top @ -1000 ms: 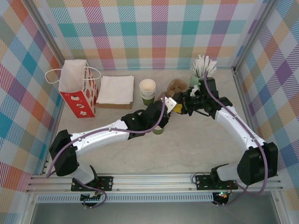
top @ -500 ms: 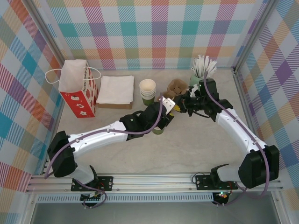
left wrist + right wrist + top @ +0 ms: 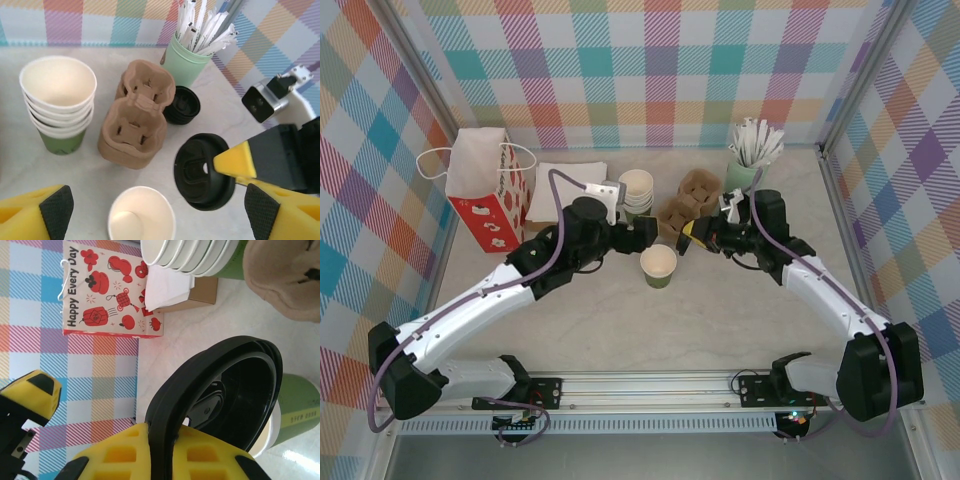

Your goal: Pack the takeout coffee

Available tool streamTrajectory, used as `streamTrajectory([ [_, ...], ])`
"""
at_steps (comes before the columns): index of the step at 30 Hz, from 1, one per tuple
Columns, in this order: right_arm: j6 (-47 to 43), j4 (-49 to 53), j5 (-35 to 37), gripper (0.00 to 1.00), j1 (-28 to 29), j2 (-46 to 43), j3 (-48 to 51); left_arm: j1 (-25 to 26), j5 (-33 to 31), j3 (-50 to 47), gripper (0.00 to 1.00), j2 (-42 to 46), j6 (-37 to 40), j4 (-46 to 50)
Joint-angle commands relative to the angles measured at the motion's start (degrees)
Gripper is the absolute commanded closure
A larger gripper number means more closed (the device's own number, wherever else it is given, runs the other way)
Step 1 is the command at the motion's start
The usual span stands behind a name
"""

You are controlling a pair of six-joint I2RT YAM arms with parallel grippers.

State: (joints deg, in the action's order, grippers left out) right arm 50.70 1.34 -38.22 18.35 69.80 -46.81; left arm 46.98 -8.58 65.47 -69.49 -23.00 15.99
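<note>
From above, the uncapped dark-green cup (image 3: 658,265) stands on the desk just in front of the cardboard cup carrier (image 3: 682,205). The left tool (image 3: 635,235) hangs at the carrier's left and the right tool (image 3: 698,238) at its near right corner.

The left wrist view shows yellow fingers (image 3: 35,215) spread wide and empty. The black lid (image 3: 204,171) is held in front of the carrier, beside the cup.

In the right wrist view the tool is clamped on the tilted lid's rim.

Capping seems to be the step in hand. Next, the lid needs levelling, centring over the cup's rim and pressing down.
</note>
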Motion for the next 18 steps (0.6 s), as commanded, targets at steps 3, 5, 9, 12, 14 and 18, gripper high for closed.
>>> streamTrajectory([
  [3, -7.8, -11.5, -4.3, 0.9, 0.2, -1.7, 2.3, -2.7, 10.2, -1.2, 0.07, -0.2, -18.4, 1.1],
  [5, -9.8, -12.6, -5.1, 0.9, 0.6, -1.4, 2.7, -3.4, 12.7, -1.0, 0.06, -1.0, -22.3, 0.4],
  [9, -10.6, -16.1, -7.6, 0.9, 1.4, -0.4, 3.2, -4.4, 16.4, -0.2, 0.05, -2.8, -28.1, -2.1],
  [12, -10.9, -17.9, -8.7, 0.9, 2.3, 0.1, 3.1, -4.8, 18.4, -0.2, 0.05, -4.1, -32.5, -3.7],
  [14, -11.1, -18.7, -8.9, 0.9, 3.1, 0.1, 2.9, -5.0, 19.5, -0.4, 0.07, -5.2, -35.2, -5.0],
  [18, -11.1, -19.4, -9.4, 0.9, 4.0, 0.5, 2.5, -5.4, 20.4, -1.6, 0.1, -6.5, -39.5, -7.5],
])
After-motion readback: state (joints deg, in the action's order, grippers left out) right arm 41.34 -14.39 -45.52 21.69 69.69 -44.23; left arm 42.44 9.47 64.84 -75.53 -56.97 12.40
